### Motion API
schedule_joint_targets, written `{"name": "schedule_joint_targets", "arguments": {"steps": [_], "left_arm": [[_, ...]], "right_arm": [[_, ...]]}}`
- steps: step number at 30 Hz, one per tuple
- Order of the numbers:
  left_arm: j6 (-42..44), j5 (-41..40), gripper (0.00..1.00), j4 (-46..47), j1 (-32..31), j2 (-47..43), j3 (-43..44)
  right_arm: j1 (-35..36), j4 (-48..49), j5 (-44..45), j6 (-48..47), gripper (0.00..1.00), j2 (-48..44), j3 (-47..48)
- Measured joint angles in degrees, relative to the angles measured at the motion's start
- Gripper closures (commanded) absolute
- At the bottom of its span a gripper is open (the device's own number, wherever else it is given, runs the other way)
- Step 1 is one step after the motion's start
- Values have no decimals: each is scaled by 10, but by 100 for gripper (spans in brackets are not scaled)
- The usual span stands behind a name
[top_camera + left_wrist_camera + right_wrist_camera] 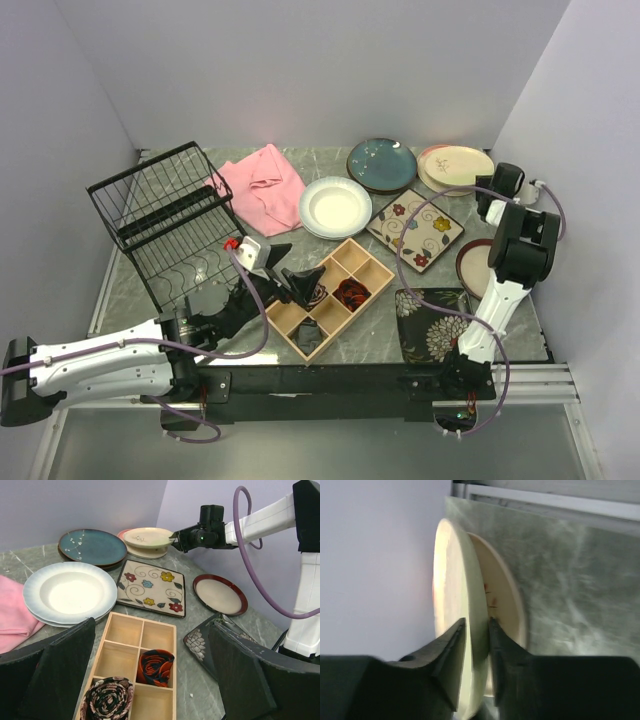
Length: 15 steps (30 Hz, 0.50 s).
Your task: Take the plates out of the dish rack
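The black wire dish rack (165,215) stands at the back left with no plate showing in it. On the table lie a teal plate (382,163), a white plate (335,206), a square cream floral plate (415,228), a dark red plate (473,265) and a square black floral plate (432,325). At the back right a cream plate (456,167) rests on a pink-rimmed one. My right gripper (477,625) has a finger on each side of the cream plate's rim (475,605); whether they press on it does not show. Above the wooden tray, my left gripper (150,680) hangs open and holds nothing.
A wooden compartment tray (375,268) with two rolled ties sits mid-table under the left gripper. A pink cloth (262,185) lies beside the rack. Walls close in on the left, back and right, with the back one just behind the cream plate.
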Motion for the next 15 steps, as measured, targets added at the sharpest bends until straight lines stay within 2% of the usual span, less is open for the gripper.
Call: {"name": "schedule_joint_targets", "arguments": {"steps": [5, 7, 15], "left_arm": [[2, -5, 1, 0, -3, -3, 0], [2, -6, 1, 0, -5, -2, 0], [2, -8, 0, -8, -7, 9, 0]], "right_arm": [[15, -17, 7, -15, 51, 5, 30], [24, -57, 21, -26, 48, 5, 52], [33, -204, 46, -71, 51, 12, 136]]}}
